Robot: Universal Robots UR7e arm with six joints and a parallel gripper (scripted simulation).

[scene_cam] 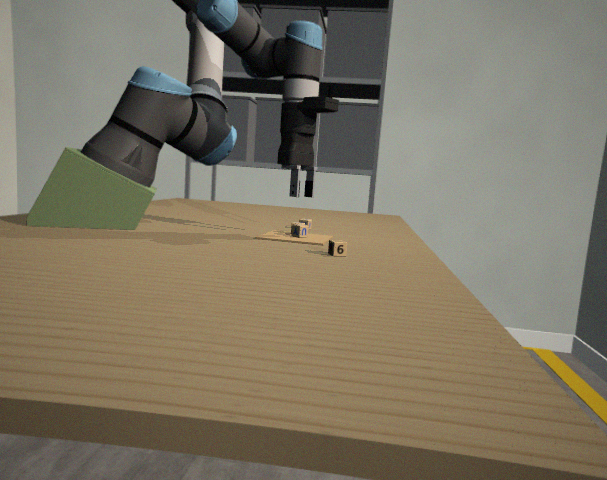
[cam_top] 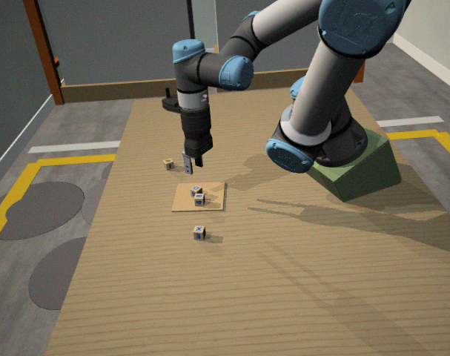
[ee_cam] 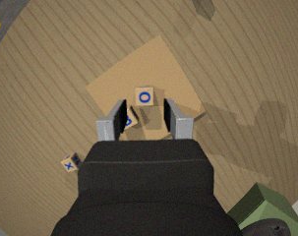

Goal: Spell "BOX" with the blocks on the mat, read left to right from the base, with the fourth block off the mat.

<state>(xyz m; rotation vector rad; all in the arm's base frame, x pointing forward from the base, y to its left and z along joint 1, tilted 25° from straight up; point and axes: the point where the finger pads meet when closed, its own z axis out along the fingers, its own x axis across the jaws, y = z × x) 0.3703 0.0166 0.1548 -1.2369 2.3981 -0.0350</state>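
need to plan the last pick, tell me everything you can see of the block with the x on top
The small tan wooden-looking cube with a blue X on its top face sits alone on the striped wooden table top, flat and upright, off the thin tan square mat and apart from its edge. Its side face carries another blue mark, too small to read. It casts a short shadow to one side. Nothing touches it except the table; the dark two-finger pincer hangs open, high above the mat.

In the wrist view the gripper's body point(ee_cam: 145, 210) fills the 6 o'clock half, and one finger point(ee_cam: 112, 125) covers part of the B block point(ee_cam: 128, 121). The green pedestal point(ee_cam: 263, 208) is cut off at 4 o'clock. In the exterior view the far block's point(scene_cam: 306, 222) letter is too small to read.
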